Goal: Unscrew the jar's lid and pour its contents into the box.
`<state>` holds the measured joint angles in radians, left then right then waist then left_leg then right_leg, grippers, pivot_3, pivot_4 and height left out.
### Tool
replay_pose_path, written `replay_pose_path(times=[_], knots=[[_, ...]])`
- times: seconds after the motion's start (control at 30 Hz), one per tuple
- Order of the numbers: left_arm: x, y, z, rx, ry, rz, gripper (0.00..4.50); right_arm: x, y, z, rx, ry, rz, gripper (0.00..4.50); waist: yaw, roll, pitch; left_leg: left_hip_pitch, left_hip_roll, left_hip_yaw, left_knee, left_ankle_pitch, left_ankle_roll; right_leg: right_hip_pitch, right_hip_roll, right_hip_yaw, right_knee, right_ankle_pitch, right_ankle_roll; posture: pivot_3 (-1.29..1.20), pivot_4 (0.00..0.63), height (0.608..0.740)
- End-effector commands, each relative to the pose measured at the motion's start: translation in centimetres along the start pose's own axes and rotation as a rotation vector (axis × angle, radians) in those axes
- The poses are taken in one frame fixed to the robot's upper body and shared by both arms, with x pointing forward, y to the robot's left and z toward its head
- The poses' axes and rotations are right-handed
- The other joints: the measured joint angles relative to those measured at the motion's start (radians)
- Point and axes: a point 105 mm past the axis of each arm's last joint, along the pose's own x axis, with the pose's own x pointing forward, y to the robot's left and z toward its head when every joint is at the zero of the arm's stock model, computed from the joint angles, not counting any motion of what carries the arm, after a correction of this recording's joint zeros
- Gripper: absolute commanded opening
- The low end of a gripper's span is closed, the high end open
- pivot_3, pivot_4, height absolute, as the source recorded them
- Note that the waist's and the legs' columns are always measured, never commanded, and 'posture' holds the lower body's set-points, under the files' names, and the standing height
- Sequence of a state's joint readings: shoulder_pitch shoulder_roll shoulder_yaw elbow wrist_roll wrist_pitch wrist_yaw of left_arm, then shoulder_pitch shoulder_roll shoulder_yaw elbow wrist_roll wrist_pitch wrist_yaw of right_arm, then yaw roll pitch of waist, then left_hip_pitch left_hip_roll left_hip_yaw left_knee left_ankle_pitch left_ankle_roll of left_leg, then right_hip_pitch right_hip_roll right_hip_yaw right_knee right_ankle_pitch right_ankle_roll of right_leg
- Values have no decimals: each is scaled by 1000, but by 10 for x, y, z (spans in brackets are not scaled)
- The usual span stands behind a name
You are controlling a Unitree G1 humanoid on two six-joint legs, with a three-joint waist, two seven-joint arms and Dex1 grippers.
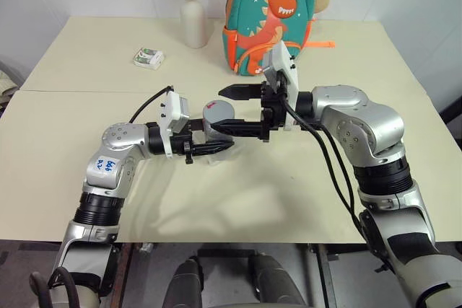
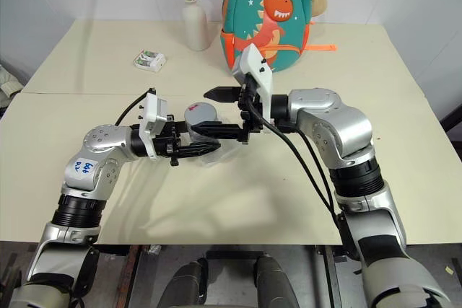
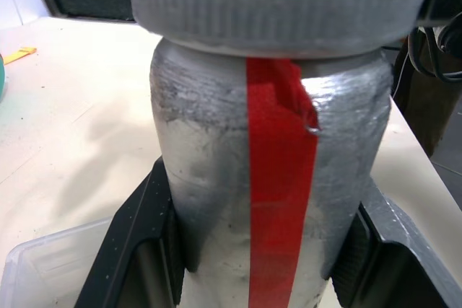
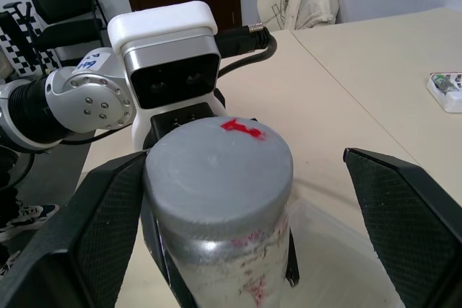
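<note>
Box (image 4: 339,265) is sitting on the table under the arms w/ nothing poured in yet. Left gripper (image 1: 209,148) is clamping the jar (image 3: 267,178) upright just above it, while right gripper (image 1: 234,110) is spreading its fingers wide either side of the lid (image 4: 216,164) — not gripping. Lid is sitting on still — unscrewing and pouring both remaining.

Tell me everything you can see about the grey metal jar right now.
The silvery-grey metal jar, upright, has a rough, dented-looking wall with a red tape strip running down it. Its ribbed grey lid, bearing a small red mark, is still on. The left end effector is shut on its body, above the clear plastic box. The open right end effector straddles the lid.
</note>
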<state>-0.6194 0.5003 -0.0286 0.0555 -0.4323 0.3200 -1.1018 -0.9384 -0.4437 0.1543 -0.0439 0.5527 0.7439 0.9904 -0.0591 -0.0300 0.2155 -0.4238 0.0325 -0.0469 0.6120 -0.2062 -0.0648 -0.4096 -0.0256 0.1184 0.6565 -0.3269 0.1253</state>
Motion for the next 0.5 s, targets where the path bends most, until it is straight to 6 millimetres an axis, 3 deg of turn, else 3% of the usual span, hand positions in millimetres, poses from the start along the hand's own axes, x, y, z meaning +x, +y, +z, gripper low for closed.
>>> replay_pose_path(times=[0.03, 0.5], knots=[[0, -5, 8, 35, -20, -31, 2045, -16, -10, 11, -35, -34, -72, 4488, 0, 0, 0, 0, 0, 0, 0, 0, 0, 0, 0, 0, 0, 0, 0, 0, 150, 740], [0, -4, 8, 39, -16, -33, 2045, -24, -7, 6, -21, -33, -46, 4488, 0, 0, 0, 0, 0, 0, 0, 0, 0, 0, 0, 0, 0, 0, 0, 0, 150, 740]])
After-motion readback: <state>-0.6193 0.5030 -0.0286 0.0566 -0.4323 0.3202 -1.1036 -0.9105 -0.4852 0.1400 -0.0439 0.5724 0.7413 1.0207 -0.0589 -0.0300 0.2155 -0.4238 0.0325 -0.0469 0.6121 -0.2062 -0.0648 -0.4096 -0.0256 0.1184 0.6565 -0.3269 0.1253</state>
